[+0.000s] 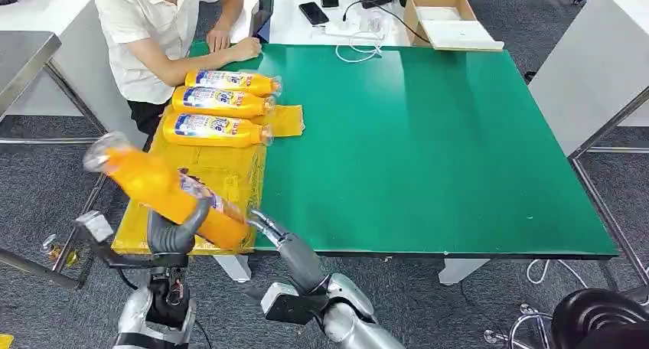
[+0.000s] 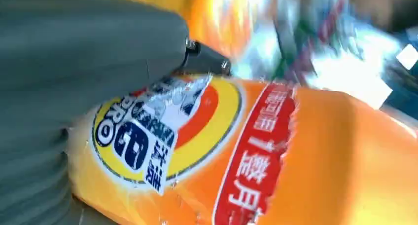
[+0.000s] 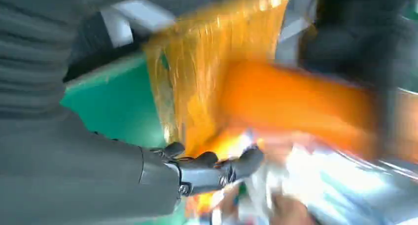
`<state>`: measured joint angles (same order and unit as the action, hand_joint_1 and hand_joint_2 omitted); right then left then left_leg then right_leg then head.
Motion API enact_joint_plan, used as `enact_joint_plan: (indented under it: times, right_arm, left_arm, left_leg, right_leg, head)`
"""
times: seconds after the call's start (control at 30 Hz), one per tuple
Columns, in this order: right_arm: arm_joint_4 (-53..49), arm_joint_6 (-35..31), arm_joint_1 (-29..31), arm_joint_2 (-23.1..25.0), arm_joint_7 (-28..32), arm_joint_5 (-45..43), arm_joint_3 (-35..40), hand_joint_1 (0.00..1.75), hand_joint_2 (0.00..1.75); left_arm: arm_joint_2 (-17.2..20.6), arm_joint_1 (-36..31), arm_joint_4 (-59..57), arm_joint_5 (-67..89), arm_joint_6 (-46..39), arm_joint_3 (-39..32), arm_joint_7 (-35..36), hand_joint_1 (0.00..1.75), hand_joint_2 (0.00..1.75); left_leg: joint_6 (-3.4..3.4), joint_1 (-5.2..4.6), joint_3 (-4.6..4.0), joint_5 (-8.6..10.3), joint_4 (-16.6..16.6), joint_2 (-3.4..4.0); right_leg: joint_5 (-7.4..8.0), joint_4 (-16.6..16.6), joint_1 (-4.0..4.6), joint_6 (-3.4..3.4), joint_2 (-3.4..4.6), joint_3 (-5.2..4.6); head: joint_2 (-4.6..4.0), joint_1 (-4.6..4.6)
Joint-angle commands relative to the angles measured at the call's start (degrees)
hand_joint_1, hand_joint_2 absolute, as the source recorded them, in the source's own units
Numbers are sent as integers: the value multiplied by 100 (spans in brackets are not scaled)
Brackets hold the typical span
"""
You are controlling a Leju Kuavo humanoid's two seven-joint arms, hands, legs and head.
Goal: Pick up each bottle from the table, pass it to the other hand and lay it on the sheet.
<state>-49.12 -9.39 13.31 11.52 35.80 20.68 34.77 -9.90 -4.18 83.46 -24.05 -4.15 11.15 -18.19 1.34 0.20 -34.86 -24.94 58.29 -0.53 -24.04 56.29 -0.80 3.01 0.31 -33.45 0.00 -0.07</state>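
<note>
Head view shows the left hand [image 1: 177, 230] wrapped around a tilted orange plastic bottle with a printed label [image 1: 164, 192], held above the near end of the yellow crinkled sheet [image 1: 222, 173]. The right hand [image 1: 264, 225] has its open fingers beside the bottle's lower end; it is not gripping. Farther along the sheet, three matching orange bottles [image 1: 222, 102] lie side by side. Beyond them, a seated person in a white shirt [image 1: 153, 27] rests a forearm on the table edge.

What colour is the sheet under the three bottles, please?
Yellow sheet; clearest in the head view.
</note>
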Motion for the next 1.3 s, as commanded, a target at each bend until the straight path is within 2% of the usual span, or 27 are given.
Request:
enact_joint_plan:
  times: [0.03,0.1,0.17,0.23,0.3,0.43,0.53,0.63,0.7,1.1,1.13,1.17,1.23,1.27,1.3]
  right_arm:
    - [-1323,-367,-514,-364,-10,144,-379,0,0]
    - [-1323,-429,-509,-348,12,195,-398,0,0]
    - [-1592,-695,-571,-330,140,246,-545,0,0]
    - [-1789,-804,-539,-326,158,315,-602,0,0]
    - [-1832,-613,-436,-266,169,186,-634,0,0]
    - [-1665,-233,-328,-148,262,-22,-572,0,0]
    - [-1502,-217,-322,-69,323,-57,-534,0,0]
    - [-1421,-184,-328,-37,385,-123,-523,0,0]
    - [-1359,-112,-361,-9,420,-276,-517,0,0]
    - [-1416,-142,-434,-47,420,-395,-515,0,0]
    - [-1358,-155,-412,-38,420,-424,-530,0,0]
    - [-1348,-198,-416,-42,420,-458,-534,0,0]
    - [-1349,-304,-446,-77,420,-566,-511,0,0]
    - [-1337,-332,-459,-100,420,-611,-484,0,0]
    - [-1386,-458,-491,-139,420,-642,-424,0,0]
  left_arm:
    - [580,-917,-1669,2918,-1521,0,-484,175,175]
    - [637,-926,-1661,3412,-1794,85,-344,175,175]
    - [804,-1228,-2183,5467,-3102,195,34,175,175]
    - [966,-1630,-2833,6759,-3161,207,520,175,175]
    - [1091,-2163,-3767,7883,-2912,281,854,175,175]
    - [1018,-2775,-4926,8100,-1968,409,701,175,175]
    - [890,-2954,-5321,7761,-1446,241,456,175,175]
    - [927,-3060,-5541,7798,-1307,320,378,175,175]
    - [934,-3236,-5897,7693,-717,322,357,175,175]
    - [910,-3342,-6041,7745,-535,390,436,175,175]
    - [890,-3366,-6094,7717,-489,354,526,127,175]
    - [862,-3404,-6149,7717,-437,340,642,0,175]
    - [772,-3514,-6302,7424,-176,67,774,0,175]
    - [714,-3516,-6305,6886,88,-382,634,0,175]
    - [617,-3510,-6295,5901,672,-1182,458,0,175]
  left_leg:
    - [-3,-1,6,4,-6,-12]
    - [-9,-1,12,6,-7,-13]
    - [-11,2,21,1,-7,-7]
    - [-12,-1,19,5,-8,-11]
    - [-15,2,18,7,-7,-11]
    - [-14,3,11,11,-3,-17]
    - [-22,5,14,13,-3,-2]
    - [-23,7,16,11,-2,0]
    - [-23,6,24,8,-6,2]
    - [-28,4,38,26,-10,-20]
    - [-29,3,38,28,-10,-21]
    - [-27,2,38,29,-8,-25]
    - [-25,3,43,32,-9,-29]
    - [-24,6,41,30,-6,-29]
    - [-25,4,43,31,-9,-24]
  right_leg:
    - [-2,-2,0,-7,-17,7]
    - [-5,-4,-1,-8,-19,16]
    - [-6,-4,2,-12,-11,26]
    - [-6,-1,-1,-13,-19,24]
    - [-6,1,2,-16,-20,21]
    - [-1,2,3,-13,-19,15]
    - [0,5,4,-15,-9,14]
    - [-2,6,5,-14,-7,18]
    - [-5,3,4,-15,-5,27]
    - [4,2,3,-18,-14,43]
    - [4,2,1,-16,-14,43]
    - [3,4,0,-13,-16,44]
    - [2,3,2,-16,-21,52]
    - [2,3,4,-14,-21,52]
    - [3,2,3,-16,-18,51]
  head:
    - [0,0]
    - [0,2]
    - [0,2]
    - [0,2]
    - [0,2]
    - [0,4]
    - [0,0]
    - [0,0]
    - [0,2]
    - [0,2]
    - [0,0]
    - [0,2]
    - [0,2]
    - [0,2]
    - [0,0]
